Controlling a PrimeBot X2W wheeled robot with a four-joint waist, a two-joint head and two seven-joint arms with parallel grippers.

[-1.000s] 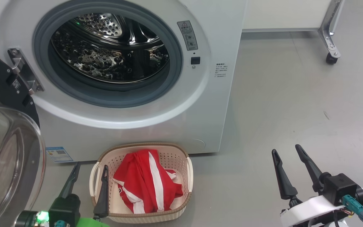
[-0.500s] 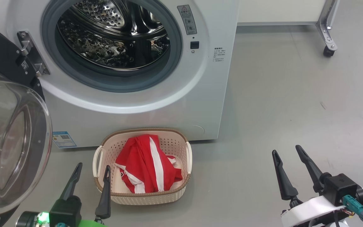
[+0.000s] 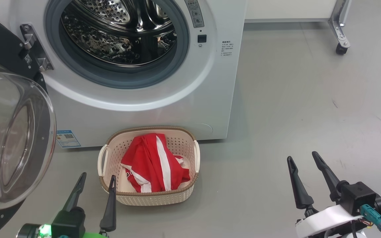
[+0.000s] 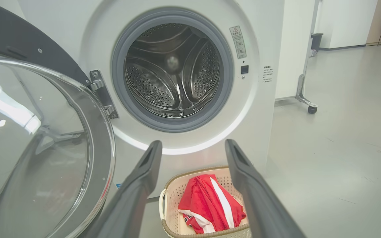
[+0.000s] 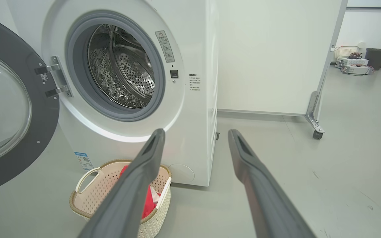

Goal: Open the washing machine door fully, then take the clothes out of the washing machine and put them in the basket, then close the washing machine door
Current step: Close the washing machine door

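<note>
The washing machine (image 3: 164, 105) stands with its door (image 3: 10, 138) swung wide to the left, glass bowl bulging outward. Its steel drum (image 4: 174, 71) looks bare inside. On the floor before the machine, the cream basket (image 3: 149, 196) holds the red and white striped clothes (image 3: 154, 163). My left gripper (image 3: 98, 177) hovers open just left of the basket's near corner, nothing between its fingers. Far to the right, over bare floor, my right gripper (image 3: 302, 158) is open and holds nothing. The left wrist view shows the basket (image 4: 174, 195), clothes (image 4: 210, 203) and door (image 4: 41, 142).
A white panel on a metal leg with a caster (image 3: 340, 49) stands at the back right. Grey floor stretches right of the machine. In the right wrist view, a dark bin (image 5: 376, 58) and boxes sit far off.
The head camera has drawn back and tilted, so machine and basket sit higher in the picture. Both grippers stay open and have moved back too.
</note>
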